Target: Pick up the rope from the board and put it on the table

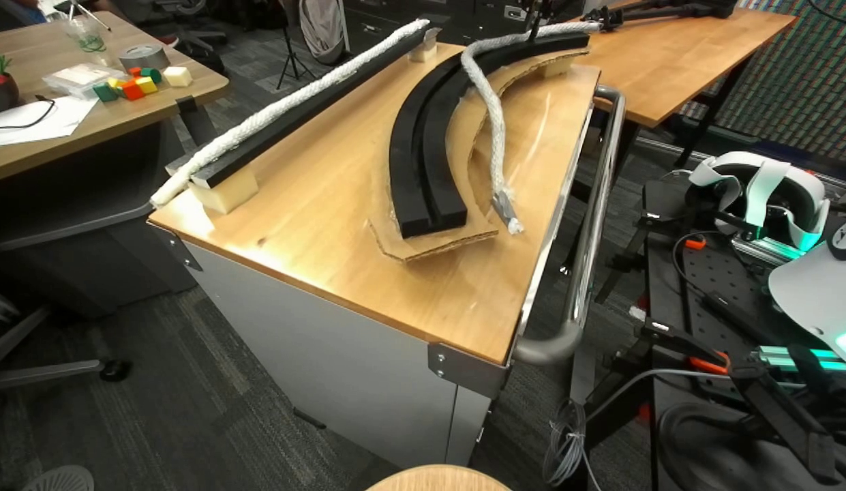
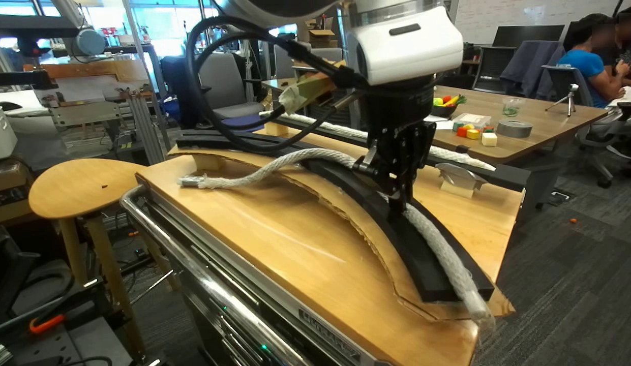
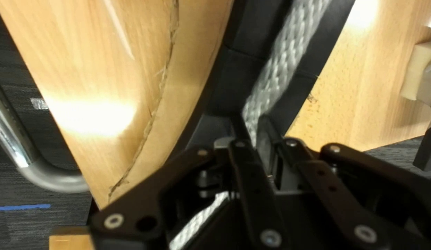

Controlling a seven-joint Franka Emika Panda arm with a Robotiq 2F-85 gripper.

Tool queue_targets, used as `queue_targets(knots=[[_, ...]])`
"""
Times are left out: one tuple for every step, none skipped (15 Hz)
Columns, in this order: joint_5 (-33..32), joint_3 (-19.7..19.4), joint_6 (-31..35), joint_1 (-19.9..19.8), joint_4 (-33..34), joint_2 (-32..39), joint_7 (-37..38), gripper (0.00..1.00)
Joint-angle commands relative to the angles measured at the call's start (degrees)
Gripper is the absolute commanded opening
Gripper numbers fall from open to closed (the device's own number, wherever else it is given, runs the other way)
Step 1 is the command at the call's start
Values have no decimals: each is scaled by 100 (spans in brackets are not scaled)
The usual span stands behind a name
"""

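Note:
A white braided rope point(image 2: 442, 249) lies partly along the groove of a black curved board point(image 1: 409, 150) on cardboard. Its far part lies in the groove and its end hangs past the board's end. The other part bends off the board and its taped end rests on the wooden tabletop point(image 2: 274, 229), as both exterior views show; there the rope point(image 1: 494, 123) curves down beside the board. My gripper point(image 2: 398, 203) points down at the groove. In the wrist view the fingers point(image 3: 253, 121) are closed on the sides of the rope point(image 3: 283, 62). The fingertips' lowest part is hidden in the groove.
A second white rope point(image 1: 293, 102) lies on a straight black bar point(image 1: 279, 136) along the tabletop's far side, held on pale blocks point(image 1: 225, 191). A metal handle rail point(image 2: 193, 269) runs along one edge. A round stool point(image 2: 86, 185) and another table point(image 2: 539, 122) stand nearby.

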Motion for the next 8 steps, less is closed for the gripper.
queue_targets(knots=[[24, -157, 125, 153, 99, 99, 118, 0], [46, -162, 103, 161, 69, 55, 97, 1], [59, -164, 38, 170, 34, -16, 77, 2], [9, -166, -58, 183, -35, -155, 73, 2], [30, -156, -204, 192, -93, -294, -5, 2], [7, -142, -338, 205, -224, -536, -84, 2], [19, -124, -363, 212, -370, -763, -194, 2], [-73, -110, -368, 218, -557, -1052, -284, 2]])
